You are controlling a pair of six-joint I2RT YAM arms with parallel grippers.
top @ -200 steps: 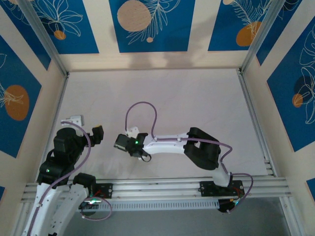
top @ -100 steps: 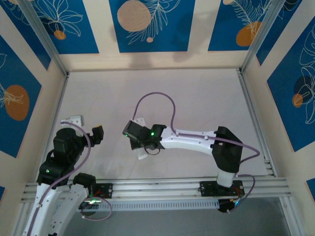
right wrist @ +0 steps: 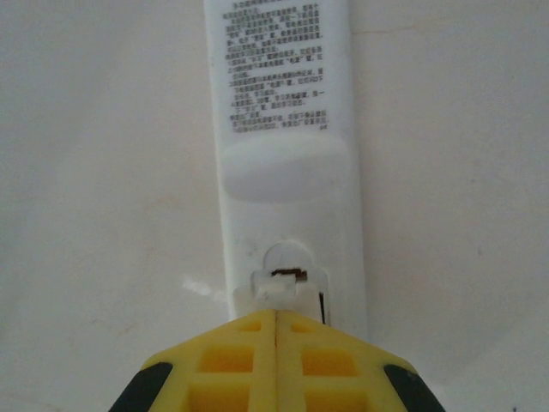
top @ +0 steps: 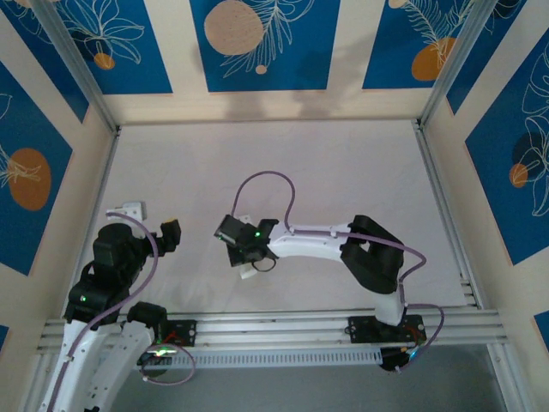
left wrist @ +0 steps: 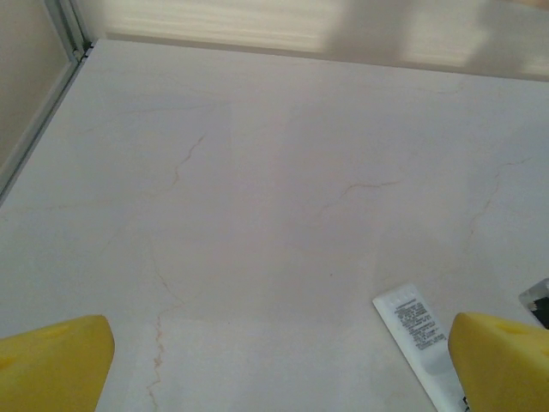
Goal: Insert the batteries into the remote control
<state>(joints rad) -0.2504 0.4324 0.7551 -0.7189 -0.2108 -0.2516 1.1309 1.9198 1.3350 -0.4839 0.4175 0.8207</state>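
Note:
The remote control (right wrist: 283,154) lies back up on the table, white, with a printed label and an oval dimple. My right gripper (right wrist: 276,316) is shut, its yellow fingertips pressed together against the small latch of the battery cover (right wrist: 276,292) at the remote's near end. From above, the right gripper (top: 243,257) points down over the remote, whose white end (top: 247,274) pokes out below the wrist. My left gripper (left wrist: 279,378) is open and empty, with the remote's labelled end (left wrist: 416,335) just inside its right finger (left wrist: 506,360). The batteries are out of view.
The pale table (top: 343,172) is boxed in by a metal frame (top: 442,197) and blue-patterned walls. The left arm (top: 116,257) rests at the near left corner, its gripper (top: 171,233) facing the remote. A rail (top: 274,326) runs along the near edge.
The right gripper's jaws have closed. The right arm has turned its gripper a little, keeping it over the remote. The left arm is still.

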